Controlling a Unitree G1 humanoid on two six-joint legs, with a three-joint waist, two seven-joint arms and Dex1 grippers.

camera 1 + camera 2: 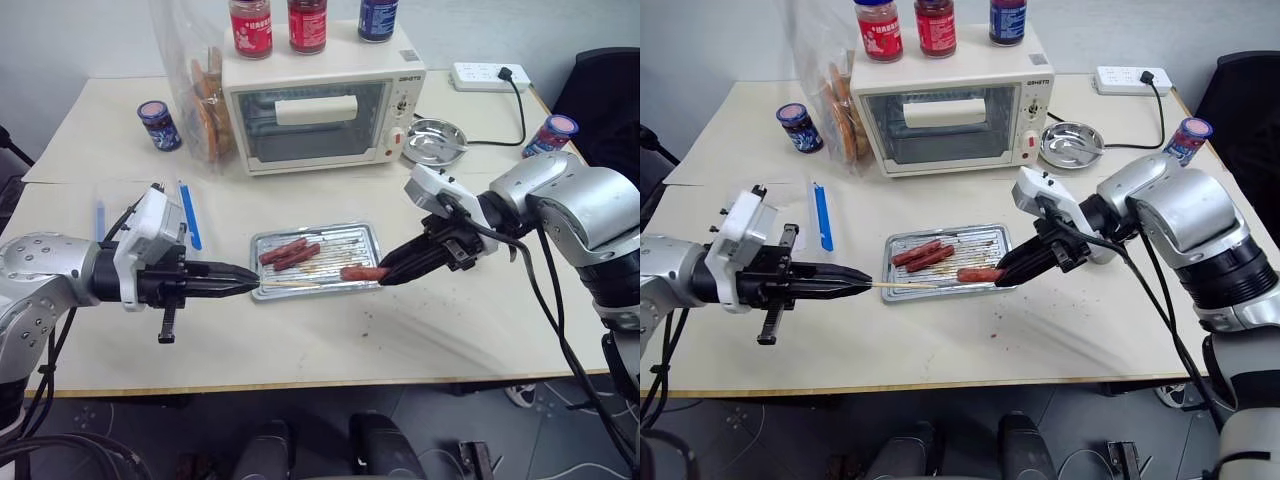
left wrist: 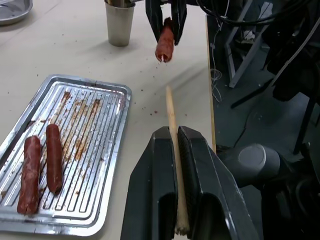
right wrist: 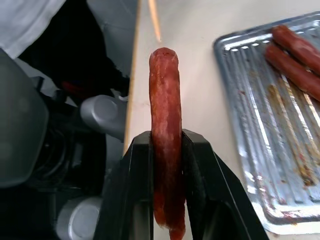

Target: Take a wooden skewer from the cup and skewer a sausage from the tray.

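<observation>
Left gripper [image 1: 862, 283], lower left of the right eye view, was clamped on the skewer [image 1: 905, 285], tip levelled at the sausage [image 1: 978, 274] so the two could meet end-on. Right gripper [image 1: 1002, 272], centre, pinched that sausage above the tray [image 1: 992, 236].

Left wrist view: skewer between closed fingers [image 2: 160, 185]; cup [image 2: 120, 22] at upper left.

Right wrist view: fingers [image 3: 140, 165] gripped the sausage near one end, free end facing the skewer tip.
</observation>
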